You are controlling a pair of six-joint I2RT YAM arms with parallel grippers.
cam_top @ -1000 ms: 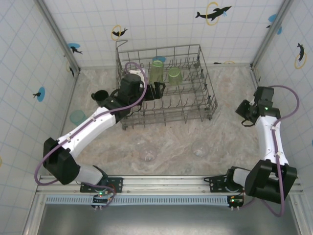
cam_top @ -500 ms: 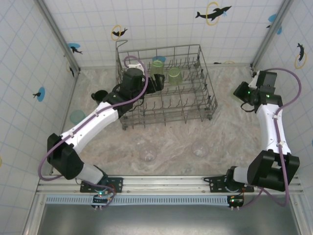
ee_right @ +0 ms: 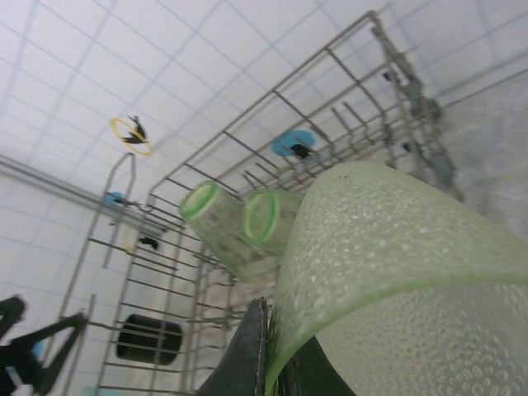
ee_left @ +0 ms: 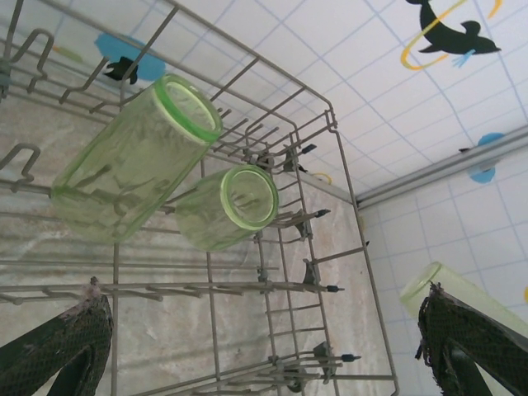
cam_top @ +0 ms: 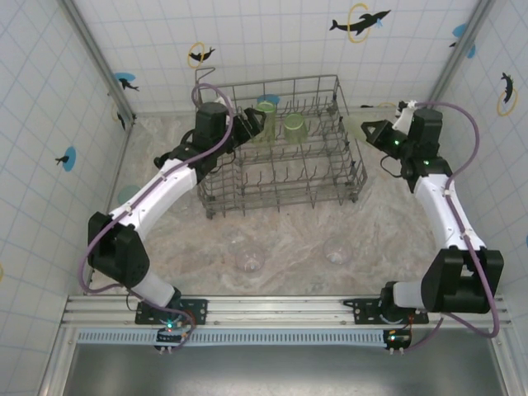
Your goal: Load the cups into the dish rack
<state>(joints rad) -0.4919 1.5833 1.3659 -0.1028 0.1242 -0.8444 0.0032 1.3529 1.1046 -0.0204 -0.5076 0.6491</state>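
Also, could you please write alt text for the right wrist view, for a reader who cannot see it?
A translucent light-green tumbler, pinched at its rim by the right fingers, looms in the foreground. Behind it stands the grey wire dish rack, with two more green tumblers resting tilted inside.

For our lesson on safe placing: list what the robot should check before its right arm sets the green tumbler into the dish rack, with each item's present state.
1. Grip on the held tumbler: ok, the right gripper is shut on it.
2. Is the left gripper empty: ok, jaws open.
3. Is the left gripper out of the dish rack: not ok, it hangs over the far left corner.
4. Free room: ok, the near tines are bare.
5. Is the held tumbler higher than the rack wall: ok.
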